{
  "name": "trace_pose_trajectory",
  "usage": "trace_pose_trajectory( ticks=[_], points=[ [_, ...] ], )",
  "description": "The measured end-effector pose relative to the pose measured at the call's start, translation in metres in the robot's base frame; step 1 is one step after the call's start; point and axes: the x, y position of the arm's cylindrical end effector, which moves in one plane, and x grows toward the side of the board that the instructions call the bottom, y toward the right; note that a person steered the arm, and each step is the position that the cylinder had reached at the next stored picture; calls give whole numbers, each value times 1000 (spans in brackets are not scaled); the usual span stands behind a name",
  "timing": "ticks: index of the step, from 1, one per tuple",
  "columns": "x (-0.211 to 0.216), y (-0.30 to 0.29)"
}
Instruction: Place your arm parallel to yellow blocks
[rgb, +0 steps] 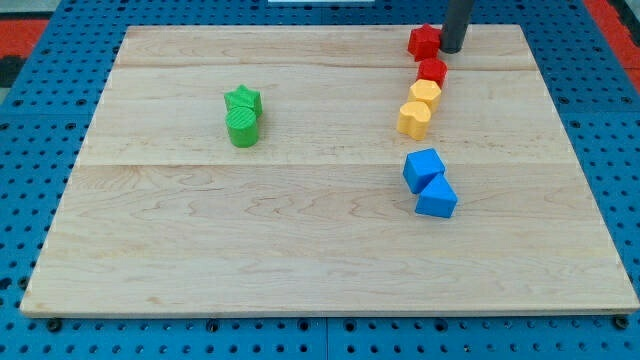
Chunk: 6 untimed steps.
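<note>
Two yellow blocks sit at the view's upper right: a yellow hexagon (425, 94) and, just below it, a yellow heart-like block (413, 118), touching each other. My tip (452, 49) is at the top edge of the board, right beside a red star-like block (424, 41) and up and to the right of the yellow blocks. A second red block (432, 70) lies between the tip and the yellow hexagon.
A green star (243, 99) and a green cylinder (242, 127) touch at the view's upper left. A blue cube (423, 168) and a blue triangular block (437, 197) touch below the yellow blocks. The wooden board (200, 250) rests on a blue pegboard.
</note>
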Motion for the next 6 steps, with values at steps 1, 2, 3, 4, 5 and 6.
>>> trace_pose_trajectory(
  ticks=[1, 2, 3, 4, 5, 6],
  points=[
    [37, 40],
    [70, -1],
    [93, -17],
    [115, -2],
    [131, -21],
    [129, -23]
  ],
)
